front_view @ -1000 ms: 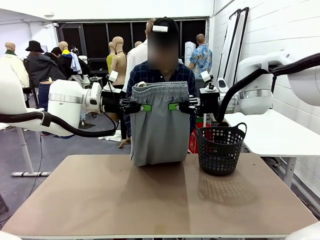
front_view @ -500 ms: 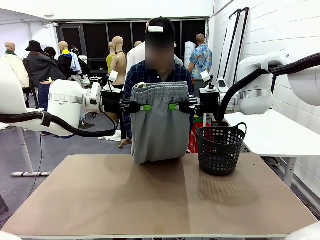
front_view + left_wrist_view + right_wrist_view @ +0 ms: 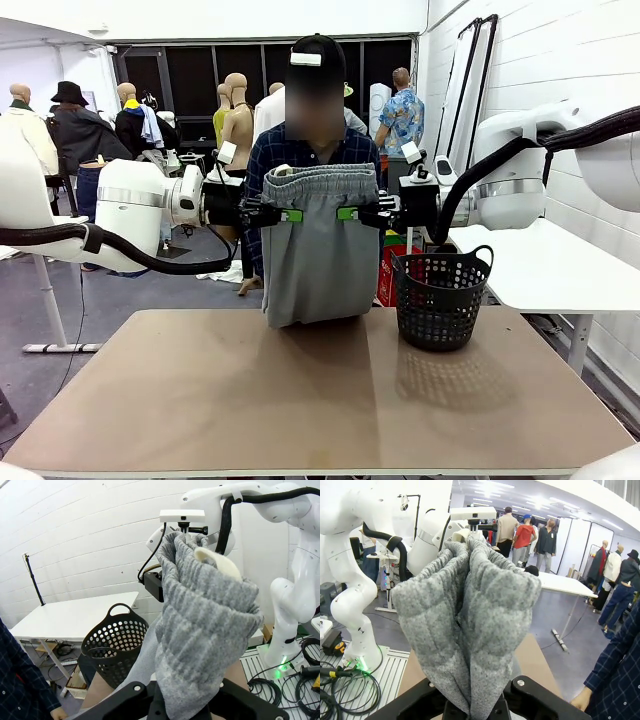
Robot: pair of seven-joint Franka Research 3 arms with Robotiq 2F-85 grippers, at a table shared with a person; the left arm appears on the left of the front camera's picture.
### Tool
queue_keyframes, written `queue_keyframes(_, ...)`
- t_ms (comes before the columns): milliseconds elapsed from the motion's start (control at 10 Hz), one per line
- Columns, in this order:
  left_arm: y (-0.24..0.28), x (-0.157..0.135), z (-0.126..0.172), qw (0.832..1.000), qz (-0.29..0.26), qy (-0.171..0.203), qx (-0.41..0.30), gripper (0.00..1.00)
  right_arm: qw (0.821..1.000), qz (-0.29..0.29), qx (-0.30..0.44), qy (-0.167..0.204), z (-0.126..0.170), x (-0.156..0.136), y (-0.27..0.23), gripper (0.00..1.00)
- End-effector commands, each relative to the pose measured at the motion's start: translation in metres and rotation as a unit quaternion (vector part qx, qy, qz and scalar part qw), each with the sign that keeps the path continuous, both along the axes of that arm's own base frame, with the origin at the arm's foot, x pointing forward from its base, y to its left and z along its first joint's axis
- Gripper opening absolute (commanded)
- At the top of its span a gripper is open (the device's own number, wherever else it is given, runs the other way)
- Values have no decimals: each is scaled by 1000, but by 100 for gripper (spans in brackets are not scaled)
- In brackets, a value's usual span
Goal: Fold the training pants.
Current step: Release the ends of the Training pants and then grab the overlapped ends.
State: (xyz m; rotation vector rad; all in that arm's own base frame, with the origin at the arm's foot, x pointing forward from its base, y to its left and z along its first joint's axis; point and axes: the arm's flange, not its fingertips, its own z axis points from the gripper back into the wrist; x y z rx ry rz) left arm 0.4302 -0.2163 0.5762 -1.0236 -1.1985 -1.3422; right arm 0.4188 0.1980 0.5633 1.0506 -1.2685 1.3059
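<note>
Training pants (image 3: 318,260) hang upright, hiding most of the person's (image 3: 270,160) torso.

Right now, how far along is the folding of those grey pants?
Done: the soft light grey jersey training pants look doubled over. In hand: left claw and right claw pinch them near the waistband above the tan table. Left: laying flat, final fold.

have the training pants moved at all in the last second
No. The training pants hang in the same spot, with the same gap between their right edge and the black mesh basket as before.
</note>
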Motion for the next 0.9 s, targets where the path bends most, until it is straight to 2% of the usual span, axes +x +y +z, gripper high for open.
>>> queue_keyframes(0,0,-4,1,1000,5,-11,-12,0,1000,1,6,0,2,-1,1,0)
queue_keyframes(800,0,-4,1,1000,5,-11,-12,0,1000,1,6,0,2,-1,1,0)
